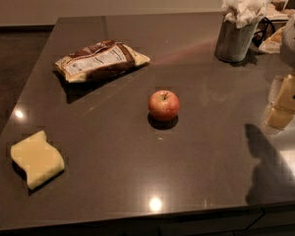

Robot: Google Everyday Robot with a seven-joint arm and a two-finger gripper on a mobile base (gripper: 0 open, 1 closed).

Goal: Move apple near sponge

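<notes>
The apple (163,105), small and red with yellowish patches and a short stem, stands upright near the middle of the dark table (137,181). The sponge (37,159), a pale yellow block with wavy edges, lies near the table's front left corner, well to the left of the apple and nearer to the camera. My gripper (286,101) shows as pale yellowish parts at the right edge, below a whitish arm section (294,38). It is far to the right of the apple and touches neither object. Its shadow falls on the table at the front right.
A brown-and-white crinkled snack bag (99,60) lies at the back left of the apple. A metal cup stuffed with white napkins (238,31) stands at the back right. The table's left edge drops to a dark floor.
</notes>
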